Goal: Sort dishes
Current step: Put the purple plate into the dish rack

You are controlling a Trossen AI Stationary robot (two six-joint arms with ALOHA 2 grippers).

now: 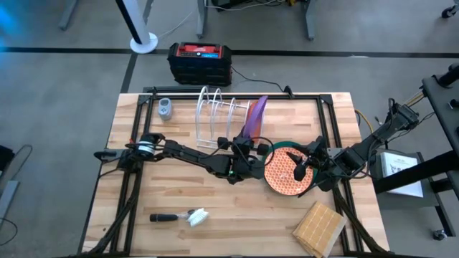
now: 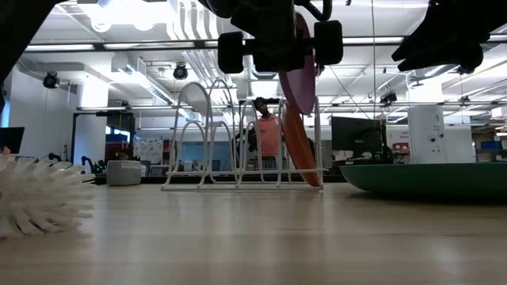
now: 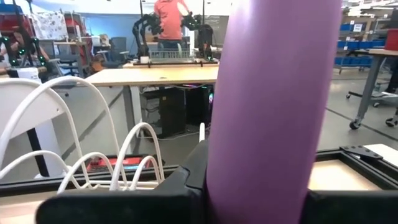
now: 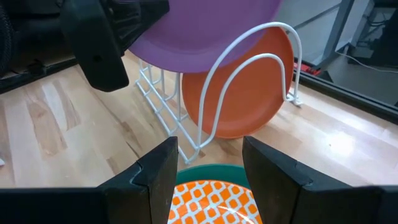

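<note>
Dishes are spread between a rack and the right half of a pale wooden butcher-block tabletop (image 1: 143, 193), seen from above with two dark robot arms reaching toward the middle.

A large teal-green round plate (image 1: 281, 149) lies flat on the tabletop right of centre, mostly covered by a round plate with an orange-and-white lattice pattern (image 1: 287, 175) resting on top of it. The right end effector (image 1: 307, 163) hovers over these two stacked plates with its fingers spread apart and nothing between them; in its wrist view the patterned plate (image 4: 211, 199) sits just below the gap between the fingers.

A white wire dish rack (image 1: 219, 115) stands near the far edge of the tabletop. A plain orange round plate (image 4: 239, 93) stands on edge in its rightmost slot, leaning against the wire hoops.

A purple round plate (image 1: 254, 118) is held on edge just above and beside that end of the rack, overlapping the orange plate. The left end effector (image 1: 244, 147) is clamped on the purple plate's lower rim; in its wrist view the plate (image 3: 267, 106) rises straight up from between the fingers.

A square pale wooden block (image 1: 318, 228) sits at the near right corner. A dish brush with white bristles and a black handle (image 1: 179, 216) lies near the front edge on the left. A small grey object (image 1: 166, 109) rests at the far left corner.
</note>
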